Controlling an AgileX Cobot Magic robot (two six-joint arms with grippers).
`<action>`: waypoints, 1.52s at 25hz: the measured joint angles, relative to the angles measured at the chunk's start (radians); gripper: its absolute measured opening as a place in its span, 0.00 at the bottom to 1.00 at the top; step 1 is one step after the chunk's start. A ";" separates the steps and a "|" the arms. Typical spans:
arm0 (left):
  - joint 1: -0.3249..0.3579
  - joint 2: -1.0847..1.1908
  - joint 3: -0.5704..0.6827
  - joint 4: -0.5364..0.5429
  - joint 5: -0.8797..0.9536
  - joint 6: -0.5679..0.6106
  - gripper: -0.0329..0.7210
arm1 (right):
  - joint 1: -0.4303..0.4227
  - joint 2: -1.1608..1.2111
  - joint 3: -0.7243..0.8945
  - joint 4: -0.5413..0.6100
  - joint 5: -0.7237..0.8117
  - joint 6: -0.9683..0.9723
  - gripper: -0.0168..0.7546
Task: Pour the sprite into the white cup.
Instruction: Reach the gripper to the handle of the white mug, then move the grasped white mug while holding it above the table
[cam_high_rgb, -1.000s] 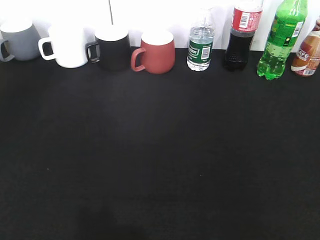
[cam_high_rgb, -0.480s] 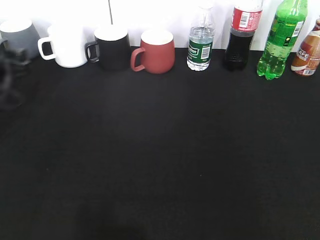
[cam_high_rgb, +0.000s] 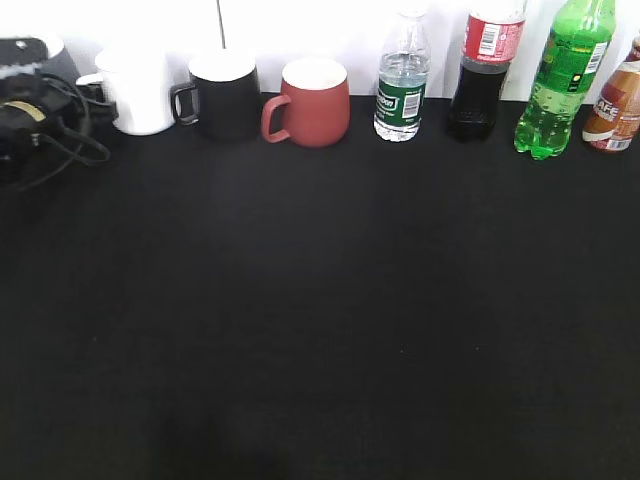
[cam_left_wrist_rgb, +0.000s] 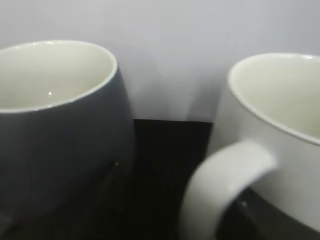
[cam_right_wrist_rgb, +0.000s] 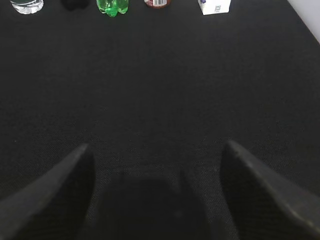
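While the sprite (cam_high_rgb: 562, 80) stands upright, the white cup (cam_left_wrist_rgb: 280, 145) looks empty; right jaws spread, left unclear.

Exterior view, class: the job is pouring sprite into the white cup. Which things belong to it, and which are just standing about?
Belong: sprite; white cup.

Standing about: grey mug; black mug; red mug; water bottle; cola bottle; brown bottle.

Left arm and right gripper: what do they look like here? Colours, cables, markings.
The left arm is black, bulky, with loose black cables looping off it, a small yellowish marking on the body and a pale grey patch on top. The right gripper shows two matte black, wedge-shaped fingers with a dark rounded body between them; no visible markings.
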 joint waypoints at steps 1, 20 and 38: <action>0.000 0.017 -0.023 0.000 0.001 0.000 0.56 | 0.000 0.000 0.000 0.000 0.000 0.000 0.78; 0.004 0.076 -0.101 0.133 -0.098 -0.015 0.16 | 0.000 0.000 0.000 0.025 0.000 -0.001 0.78; -0.372 -0.688 0.754 0.104 -0.293 -0.011 0.13 | 0.000 0.411 0.122 0.031 -0.901 -0.001 0.78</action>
